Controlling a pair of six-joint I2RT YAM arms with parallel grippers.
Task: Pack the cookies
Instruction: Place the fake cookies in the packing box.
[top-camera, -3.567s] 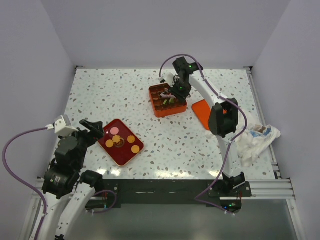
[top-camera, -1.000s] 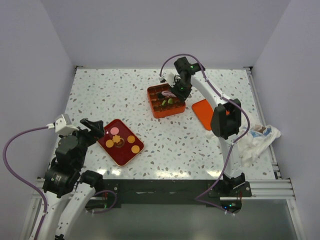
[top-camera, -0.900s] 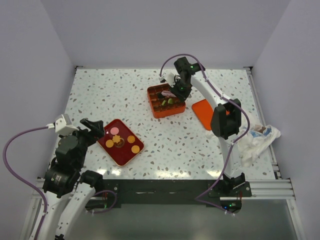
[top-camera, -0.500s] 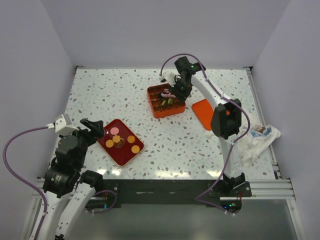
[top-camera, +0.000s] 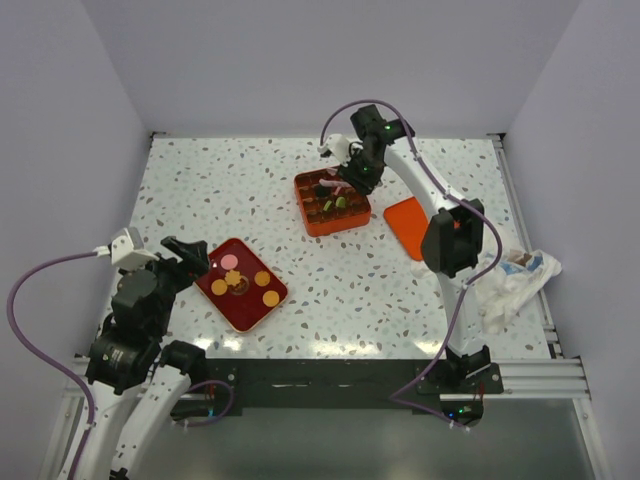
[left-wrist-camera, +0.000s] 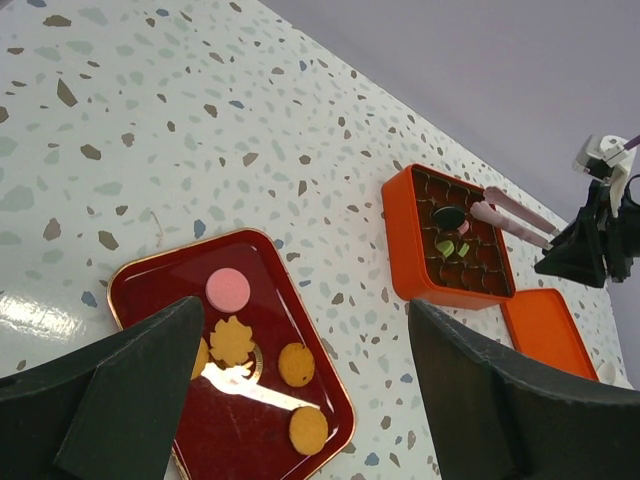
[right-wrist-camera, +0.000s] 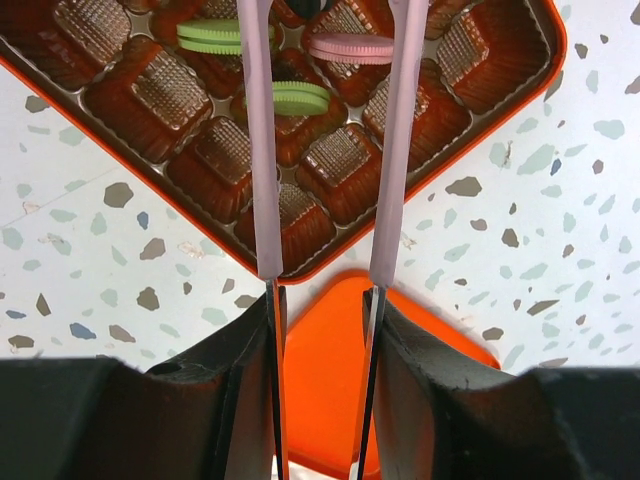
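Note:
Several cookies lie on the dark red tray (top-camera: 248, 310): a pink one (left-wrist-camera: 228, 289), a leaf-shaped one (left-wrist-camera: 233, 341) and orange rounds (left-wrist-camera: 295, 364). My left gripper (left-wrist-camera: 300, 390) hovers open over this tray, holding nothing. My right gripper (top-camera: 337, 186) carries long pink-tipped tongs over the orange box (top-camera: 335, 226). The tongs stand apart and the gripper is open. Below them, in the box's brown compartments (right-wrist-camera: 330, 160), sit two green cookies (right-wrist-camera: 298, 98) and a pink cookie (right-wrist-camera: 350, 47). The tong tips run out of the right wrist view.
The box's orange lid (top-camera: 405, 222) lies flat on the table just right of the box. A crumpled white cloth (top-camera: 515, 280) sits at the table's right edge. Walls close in the table on three sides.
The right gripper's tongs have risen a little. The left arm and the tray have not moved.

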